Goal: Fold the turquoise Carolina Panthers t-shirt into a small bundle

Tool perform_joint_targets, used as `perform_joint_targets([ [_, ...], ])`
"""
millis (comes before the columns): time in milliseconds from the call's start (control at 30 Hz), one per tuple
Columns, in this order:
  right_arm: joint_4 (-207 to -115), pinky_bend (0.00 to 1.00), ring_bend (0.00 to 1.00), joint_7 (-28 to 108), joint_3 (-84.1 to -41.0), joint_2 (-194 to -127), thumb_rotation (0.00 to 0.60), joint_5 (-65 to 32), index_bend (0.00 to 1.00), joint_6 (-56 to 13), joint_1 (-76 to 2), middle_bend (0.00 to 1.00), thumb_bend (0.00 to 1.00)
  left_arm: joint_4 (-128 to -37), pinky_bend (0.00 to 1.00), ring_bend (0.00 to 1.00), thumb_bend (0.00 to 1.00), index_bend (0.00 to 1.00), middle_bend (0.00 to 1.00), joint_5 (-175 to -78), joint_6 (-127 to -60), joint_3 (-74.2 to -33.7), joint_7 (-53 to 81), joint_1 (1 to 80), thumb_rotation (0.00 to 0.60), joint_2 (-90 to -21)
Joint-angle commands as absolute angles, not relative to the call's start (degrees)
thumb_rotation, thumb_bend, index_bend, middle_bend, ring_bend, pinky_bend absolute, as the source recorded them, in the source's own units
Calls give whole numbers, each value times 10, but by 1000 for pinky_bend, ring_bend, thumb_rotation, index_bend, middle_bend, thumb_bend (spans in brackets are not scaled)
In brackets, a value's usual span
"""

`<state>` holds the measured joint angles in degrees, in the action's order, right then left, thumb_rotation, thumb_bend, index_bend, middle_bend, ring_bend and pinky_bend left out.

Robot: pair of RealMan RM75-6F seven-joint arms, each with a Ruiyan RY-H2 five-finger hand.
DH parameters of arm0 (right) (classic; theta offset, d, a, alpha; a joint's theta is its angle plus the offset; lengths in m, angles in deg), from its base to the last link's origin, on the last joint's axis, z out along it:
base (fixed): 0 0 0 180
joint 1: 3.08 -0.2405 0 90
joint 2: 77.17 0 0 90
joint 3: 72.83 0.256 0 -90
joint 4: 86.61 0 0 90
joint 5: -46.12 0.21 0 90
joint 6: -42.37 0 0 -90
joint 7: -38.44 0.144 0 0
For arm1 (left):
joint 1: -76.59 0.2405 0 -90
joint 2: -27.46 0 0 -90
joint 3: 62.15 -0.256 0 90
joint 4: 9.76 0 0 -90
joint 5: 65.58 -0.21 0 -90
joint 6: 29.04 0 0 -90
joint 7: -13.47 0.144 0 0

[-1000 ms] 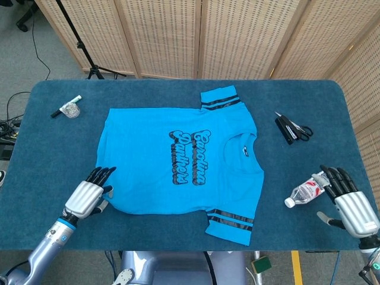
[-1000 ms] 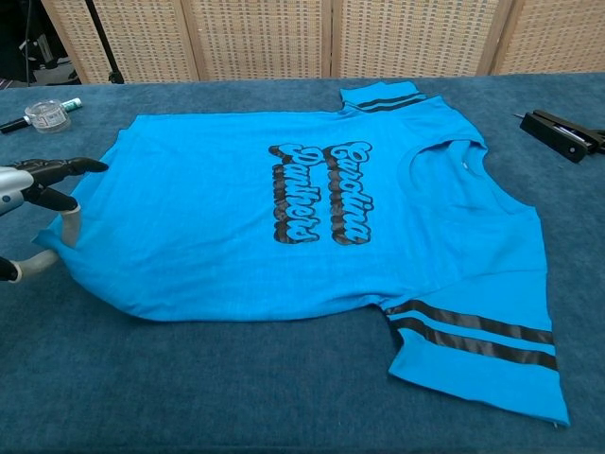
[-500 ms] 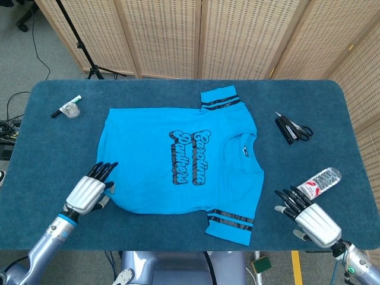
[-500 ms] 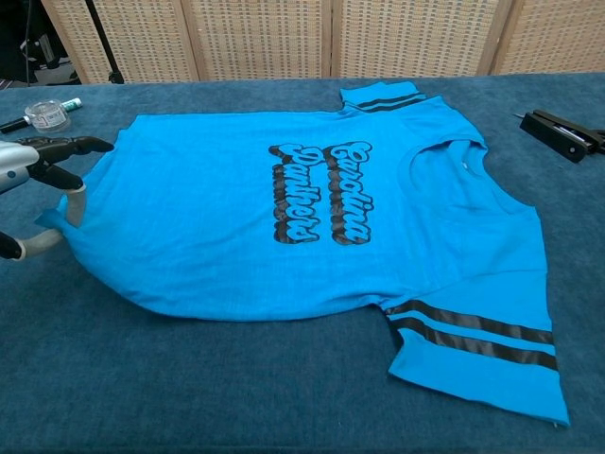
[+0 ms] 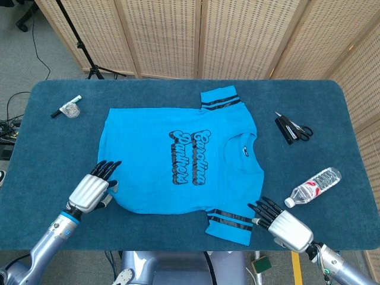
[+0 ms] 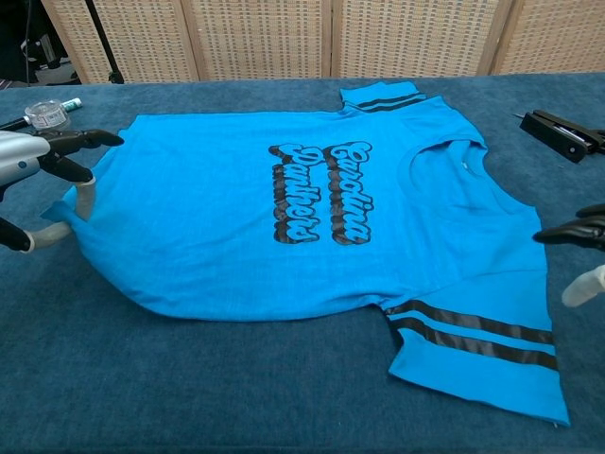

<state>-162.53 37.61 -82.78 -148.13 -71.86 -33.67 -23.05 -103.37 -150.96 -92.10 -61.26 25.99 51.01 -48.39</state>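
Since a second ago the right hand [image 5: 284, 224] has swung in from beside the water bottle [image 5: 313, 186] and now sits at the near edge of the table [image 5: 178, 88], just beside the striped sleeve [image 5: 230, 221] closest to the robot. Its dark fingers [image 5: 265, 207] are spread apart and point toward the sleeve, holding nothing. From the chest camera only its fingertips [image 6: 572, 230] poke in at the right edge, level with the shirt's shoulder. The bottle, which lay against that hand before, now lies alone on the blue cloth, well apart from the shirt.

Over on the other side, the left hand [image 5: 92, 189] has crept a little further in along the bottom corner of the t-shirt [image 5: 178, 160]. Its fingers [image 5: 105, 168] reach over the hem, and from the chest camera the thumb [image 6: 87, 199] seems to press at the cloth edge, which is bunched up slightly there; whether it truly pinches the fabric I cannot tell.

The turquoise shirt lies flat and face up in the middle of the table, lettering showing, collar toward the robot's right, one striped sleeve at the far side and one at the near side. A pair of scissors [image 5: 293, 129] rests beyond the collar to the right. At the far left corner lie a small clear jar [image 5: 72, 110] and a marker [image 5: 65, 105], touching each other.
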Motion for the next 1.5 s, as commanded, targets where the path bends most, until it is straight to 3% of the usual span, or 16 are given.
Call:
perform_joint_targets([
  [33,-1641,0,0,356,-831,-1495,600,-711,269,-307,-244,0,0,-1035,0,0,475,798,0,-1506,-918,-610,260,507,600,-481],
  [600,-1575,0,0,392,-854,-1546,600,-705,296,-297,-261,29,0,-1027,0,0,496,798,0,-1500,-909,-612,223,498,600,-470],
  [1500,-1565,0,0,382,-875,-1562,600,-694,330,-300,-273,47,0,-1058,0,0,485,798,0,-1490,-879,-612,174,478,600,-440],
])
